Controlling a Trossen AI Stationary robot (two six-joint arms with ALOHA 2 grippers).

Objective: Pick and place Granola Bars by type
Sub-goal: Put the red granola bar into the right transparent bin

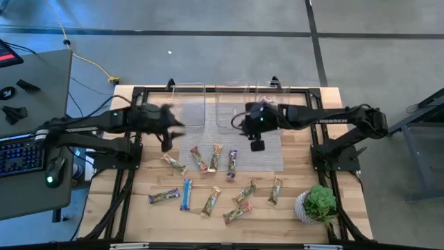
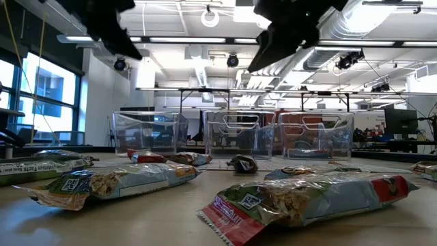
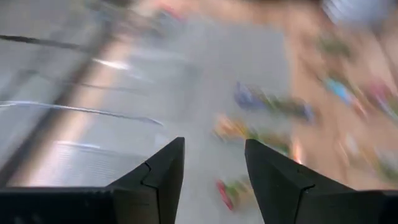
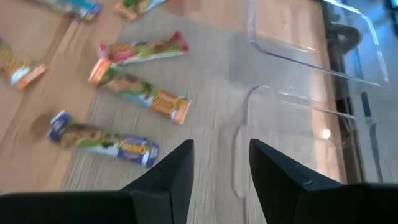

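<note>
Several Granola Bars lie flat and scattered on the wooden table, in the middle and toward its near edge. Among them are a red one (image 1: 199, 158), a tan one (image 1: 216, 157) and a blue one (image 1: 232, 163). The same three show as the red bar (image 4: 140, 50), the tan bar (image 4: 140, 92) and the blue bar (image 4: 102, 140). My left gripper (image 1: 166, 133) (image 3: 214, 162) hangs open above the grey mat's left edge, holding nothing. My right gripper (image 1: 257, 144) (image 4: 221, 162) is open above the mat, right of the blue bar, and holds nothing.
Three clear plastic bins (image 1: 187, 104) (image 1: 232, 104) (image 1: 270, 97) stand in a row at the table's far edge, on the grey mat (image 1: 229, 135). A green potted plant (image 1: 319, 203) sits at the near right corner. A desk with a keyboard (image 1: 17, 156) stands left of the table.
</note>
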